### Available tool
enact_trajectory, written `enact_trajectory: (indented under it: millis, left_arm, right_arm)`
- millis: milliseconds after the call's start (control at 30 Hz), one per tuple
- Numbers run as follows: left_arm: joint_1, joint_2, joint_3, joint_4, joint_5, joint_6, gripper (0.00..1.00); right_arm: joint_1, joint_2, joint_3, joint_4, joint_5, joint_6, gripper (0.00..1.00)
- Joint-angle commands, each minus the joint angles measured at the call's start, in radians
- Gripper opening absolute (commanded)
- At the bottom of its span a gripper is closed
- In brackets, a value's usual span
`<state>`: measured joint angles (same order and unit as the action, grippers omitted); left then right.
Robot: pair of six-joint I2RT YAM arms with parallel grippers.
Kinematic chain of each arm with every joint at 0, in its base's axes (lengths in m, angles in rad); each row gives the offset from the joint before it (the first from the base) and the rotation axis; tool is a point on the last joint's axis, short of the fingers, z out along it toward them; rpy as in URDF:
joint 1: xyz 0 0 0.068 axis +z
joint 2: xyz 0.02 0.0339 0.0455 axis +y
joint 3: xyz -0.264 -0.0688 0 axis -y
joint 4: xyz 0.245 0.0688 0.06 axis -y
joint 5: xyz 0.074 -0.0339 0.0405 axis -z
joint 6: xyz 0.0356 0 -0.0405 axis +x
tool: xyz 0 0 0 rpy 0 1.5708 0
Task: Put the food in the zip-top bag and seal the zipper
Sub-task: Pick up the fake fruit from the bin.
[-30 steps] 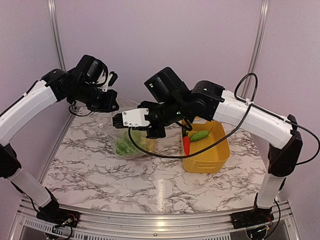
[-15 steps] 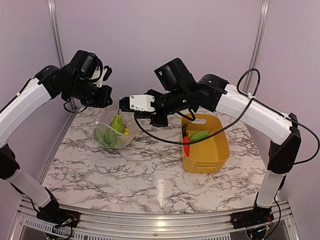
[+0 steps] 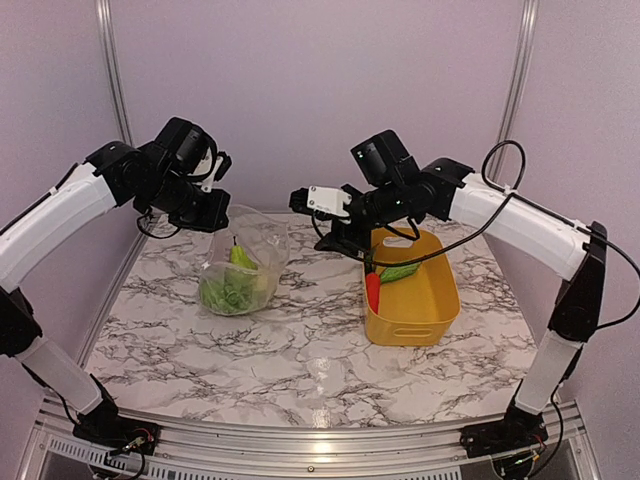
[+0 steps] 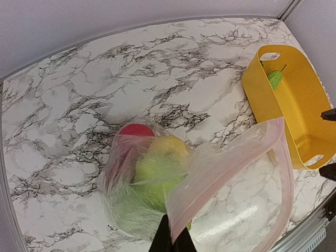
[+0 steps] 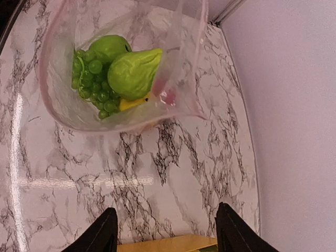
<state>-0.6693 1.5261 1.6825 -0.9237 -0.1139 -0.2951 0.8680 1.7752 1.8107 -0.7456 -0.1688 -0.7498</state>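
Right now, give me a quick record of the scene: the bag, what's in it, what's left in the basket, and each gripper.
bag: zip-top bag, mouth open, unsealed
in bag: green pear, green grapes, yellow piece, red piece
in yellow basket: red vegetable, green vegetable
left gripper: shut on the bag's mouth edge
right gripper: open, empty, between bag and basket

zip-top bag [image 3: 262, 232] left of basket [image 3: 420, 325], food [image 3: 232, 290] in both

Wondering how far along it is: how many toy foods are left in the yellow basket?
2: a red piece against the basket's left wall and a green one beside it. The right arm may hide more.
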Motion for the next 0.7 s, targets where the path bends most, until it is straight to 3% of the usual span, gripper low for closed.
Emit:
enact_trajectory:
  millis: [0, 333, 667]
  left_arm:
    - [0.004, -0.001, -0.019, 0.014, 0.003, 0.007, 0.00]
    - [0.004, 0.003, -0.028, 0.016, 0.005, 0.014, 0.00]
    - [0.004, -0.015, -0.061, 0.020, 0.008, 0.012, 0.00]
  right_arm:
    - [-0.147, -0.108, -0.113, 0.037, -0.033, 0.045, 0.62]
    - [-0.427, -0.167, -0.348, 0.076, -0.062, -0.054, 0.59]
    - [-0.489, -0.059, -0.371, 0.053, 0.012, -0.301, 0.51]
